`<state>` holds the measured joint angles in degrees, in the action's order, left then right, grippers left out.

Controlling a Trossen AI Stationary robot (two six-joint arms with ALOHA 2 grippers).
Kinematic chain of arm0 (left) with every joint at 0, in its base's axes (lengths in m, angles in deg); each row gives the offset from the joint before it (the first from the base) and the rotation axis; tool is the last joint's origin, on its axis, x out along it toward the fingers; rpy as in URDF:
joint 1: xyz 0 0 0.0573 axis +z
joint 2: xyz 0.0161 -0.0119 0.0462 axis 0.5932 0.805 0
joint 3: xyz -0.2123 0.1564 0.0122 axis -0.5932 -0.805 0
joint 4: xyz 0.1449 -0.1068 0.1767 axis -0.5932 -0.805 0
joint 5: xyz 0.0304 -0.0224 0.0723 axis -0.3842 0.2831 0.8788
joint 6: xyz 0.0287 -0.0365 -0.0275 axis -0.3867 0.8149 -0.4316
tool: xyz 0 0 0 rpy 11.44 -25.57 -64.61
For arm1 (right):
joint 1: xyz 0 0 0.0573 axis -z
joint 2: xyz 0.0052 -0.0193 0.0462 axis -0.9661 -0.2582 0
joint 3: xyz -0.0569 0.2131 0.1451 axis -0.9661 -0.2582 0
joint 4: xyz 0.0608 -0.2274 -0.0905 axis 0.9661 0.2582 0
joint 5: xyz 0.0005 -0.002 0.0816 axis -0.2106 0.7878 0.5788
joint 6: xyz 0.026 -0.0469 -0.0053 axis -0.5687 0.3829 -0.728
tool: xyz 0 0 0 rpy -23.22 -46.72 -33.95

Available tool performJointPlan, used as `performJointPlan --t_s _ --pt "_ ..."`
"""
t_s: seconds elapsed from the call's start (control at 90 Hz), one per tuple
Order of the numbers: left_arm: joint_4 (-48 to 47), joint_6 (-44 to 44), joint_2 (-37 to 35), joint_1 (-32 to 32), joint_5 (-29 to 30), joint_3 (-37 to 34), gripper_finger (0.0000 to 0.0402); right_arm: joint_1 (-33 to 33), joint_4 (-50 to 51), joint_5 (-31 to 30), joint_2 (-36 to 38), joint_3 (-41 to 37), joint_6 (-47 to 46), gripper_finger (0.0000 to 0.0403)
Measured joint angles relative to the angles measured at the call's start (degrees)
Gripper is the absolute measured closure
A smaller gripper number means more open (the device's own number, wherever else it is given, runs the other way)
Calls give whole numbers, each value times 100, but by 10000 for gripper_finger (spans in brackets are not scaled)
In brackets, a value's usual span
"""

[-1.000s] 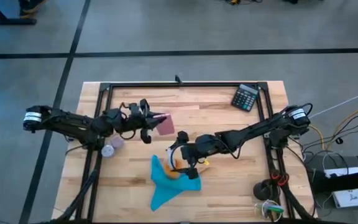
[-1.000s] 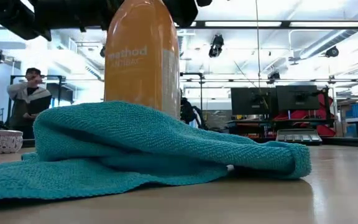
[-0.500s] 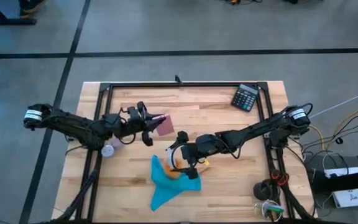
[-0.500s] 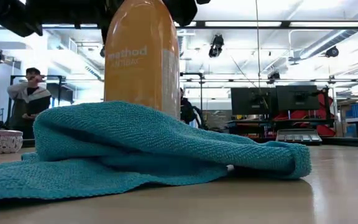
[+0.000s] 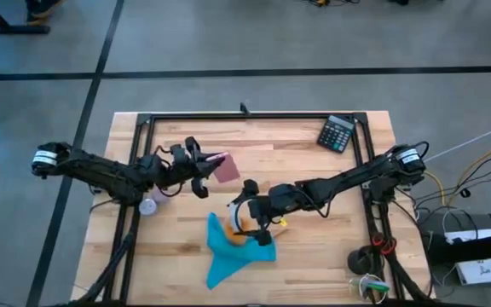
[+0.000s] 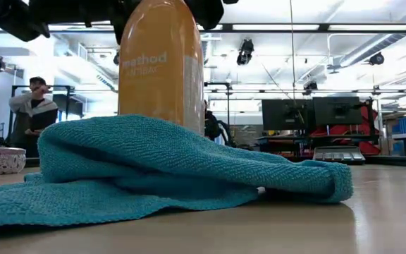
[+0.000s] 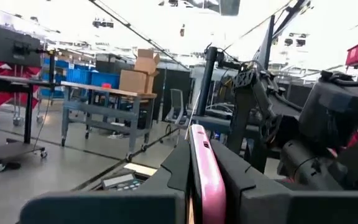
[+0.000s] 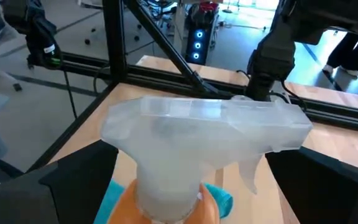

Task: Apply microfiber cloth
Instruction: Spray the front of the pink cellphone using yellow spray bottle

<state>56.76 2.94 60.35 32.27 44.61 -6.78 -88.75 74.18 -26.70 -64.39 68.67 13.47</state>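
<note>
The turquoise microfiber cloth [image 5: 231, 247] lies crumpled on the table near its front edge, and in the low view the cloth [image 6: 154, 166] heaps in front of the orange spray bottle [image 6: 161, 63]. The bottle [image 5: 243, 223] stands upright behind it. My right gripper [image 5: 251, 213] is open, with one finger on each side of the bottle's white trigger head [image 8: 204, 134]. A gap shows on both sides. Toward the table's left, my left gripper [image 5: 201, 164] is shut on a pink-cased phone [image 5: 226, 168]. My left gripper pinches the phone between its two fingers, on its two flat faces beside the pink edge [image 7: 202, 171]. The fingers come level from the table's left. The phone sticks out past the fingertips toward the table's middle. Whether it is clear of the table does not show.
A black calculator [image 5: 337, 134] lies at the far right corner. A small patterned bowl [image 5: 149, 205] sits under my left arm. Black frame rails [image 5: 254, 118] run along the far and side edges of the table. A person [image 6: 35, 106] stands in the room beyond.
My left gripper has stayed in almost the same place with the phone still in its fingers. My right gripper, the bottle and the cloth have kept still.
</note>
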Motion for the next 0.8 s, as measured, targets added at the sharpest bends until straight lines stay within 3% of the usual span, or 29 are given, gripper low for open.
performJointPlan --t_s 0.8 --pt "-199 -103 -235 -2 109 -2 384 0 146 276 2 -11 -238 13"
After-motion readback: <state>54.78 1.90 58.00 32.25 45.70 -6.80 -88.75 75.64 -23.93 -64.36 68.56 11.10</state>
